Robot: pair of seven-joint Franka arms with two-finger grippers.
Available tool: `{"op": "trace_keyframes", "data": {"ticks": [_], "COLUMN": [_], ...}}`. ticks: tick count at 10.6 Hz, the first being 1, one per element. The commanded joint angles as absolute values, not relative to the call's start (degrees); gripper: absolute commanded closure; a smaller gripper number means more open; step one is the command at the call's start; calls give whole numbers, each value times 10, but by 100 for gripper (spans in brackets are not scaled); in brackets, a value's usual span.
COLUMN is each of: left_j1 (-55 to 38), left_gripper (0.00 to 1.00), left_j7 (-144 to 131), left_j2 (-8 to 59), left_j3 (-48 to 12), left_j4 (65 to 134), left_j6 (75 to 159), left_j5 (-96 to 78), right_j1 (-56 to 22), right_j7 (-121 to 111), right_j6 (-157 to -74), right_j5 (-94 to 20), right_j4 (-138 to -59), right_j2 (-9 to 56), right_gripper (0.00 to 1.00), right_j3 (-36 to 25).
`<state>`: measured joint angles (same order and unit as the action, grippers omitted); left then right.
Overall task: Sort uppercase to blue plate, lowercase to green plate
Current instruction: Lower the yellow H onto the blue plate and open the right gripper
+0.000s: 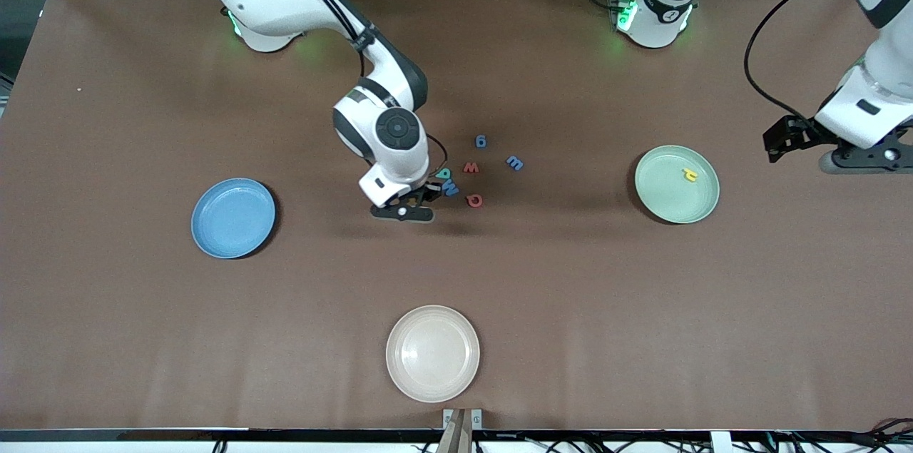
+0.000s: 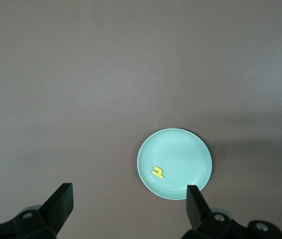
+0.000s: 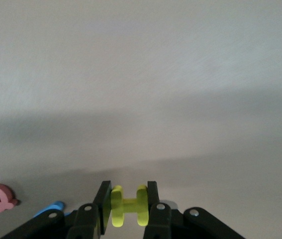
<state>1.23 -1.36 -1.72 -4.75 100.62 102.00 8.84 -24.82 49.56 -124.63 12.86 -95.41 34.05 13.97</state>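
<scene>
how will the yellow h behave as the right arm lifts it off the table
The yellow H looks light and thin, so it should lift easily. The right gripper pinches its two uprights with its fingers, so it may squash slightly or twist if the grip is off-centre.

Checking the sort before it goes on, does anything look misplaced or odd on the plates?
Nothing stands out: the green plate holds only the small yellow hooked piece, lowercase; the blue plate and cream-white plate hold nothing.

1. Letter cluster (image 1: 474, 171) lay mid-bench, between the plates.
2. Blue plate (image 1: 233, 217) sat toward the right arm's end.
3. Green plate (image 1: 677, 184) sat toward the left arm's end, hooked piece (image 1: 689, 173) in it.
4. Third plate (image 1: 433, 353) lay nearest the front camera.
</scene>
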Motion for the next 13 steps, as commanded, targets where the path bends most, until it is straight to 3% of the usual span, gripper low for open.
{"op": "trace_keyframes", "data": {"ticks": [1,4,7,11,12,13], "left_j1": [-31,-44,-38,-42,-42,-41], "left_gripper": [0,0,0,0,0,0], "left_j7": [0,0,4,3,0,-3], "left_j2": [-22,-22,-22,-20,-21,-20], "left_j3": [-3,4,3,3,1,-2], "left_j4": [970,962,962,961,961,961], "left_j6": [976,968,959,959,959,959], "left_j5": [74,74,74,70,63,61], "right_j1": [-173,-57,43,47,47,47], "right_j7": [421,275,167,134,134,134], "right_j6": [-1181,-1158,-1160,-1259,-1266,-1265], "right_j5": [106,81,81,79,79,79], "right_j4": [-976,-1047,-1076,-1128,-1129,-1128], "right_j2": [280,210,210,249,257,254], "right_gripper": [100,100,100,100,93,70], "right_j3": [154,151,138,61,55,55]}}
